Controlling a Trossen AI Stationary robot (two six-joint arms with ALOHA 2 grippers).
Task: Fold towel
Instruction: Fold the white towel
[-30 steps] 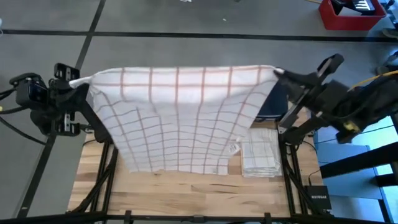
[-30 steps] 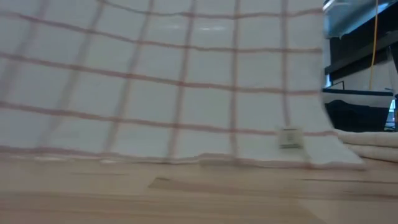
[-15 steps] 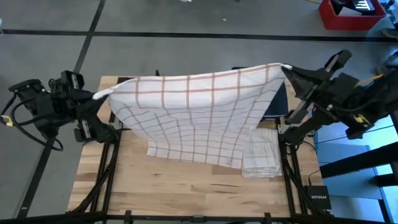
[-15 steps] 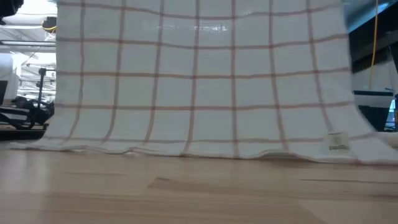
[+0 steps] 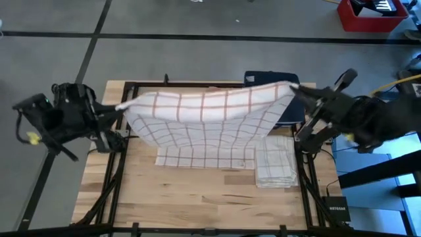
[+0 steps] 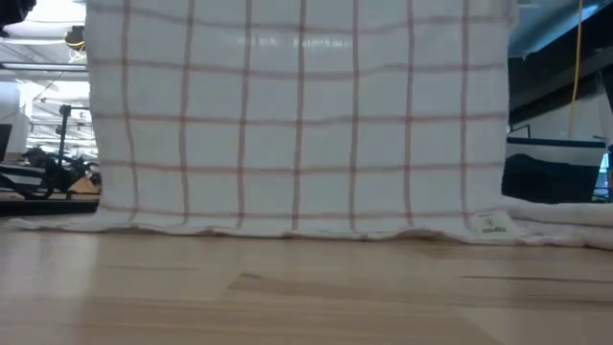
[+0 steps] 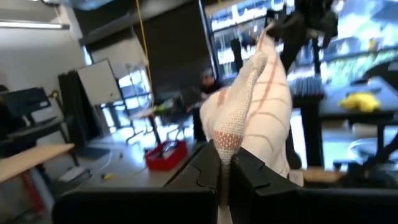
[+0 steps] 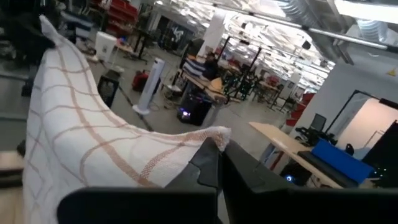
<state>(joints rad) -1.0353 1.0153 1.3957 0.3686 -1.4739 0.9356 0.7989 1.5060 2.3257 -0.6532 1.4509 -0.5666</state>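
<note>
The checked towel (image 5: 204, 115) is being held stretched above the wooden table (image 5: 197, 197), its lower edge trailing on the tabletop. One top corner is being pinched by the left gripper (image 5: 120, 107), the other by the right gripper (image 5: 293, 88), both arms extended inward from the sides. A small label (image 6: 493, 225) is being shown near the hem, unreadable.

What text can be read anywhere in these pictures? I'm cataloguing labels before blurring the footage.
"NETGEAR": on the small black box beside the light wooden table, only barely legible.
Sewn tag on the white towel with thin red checks: too small to read.
No other readable text.
</note>
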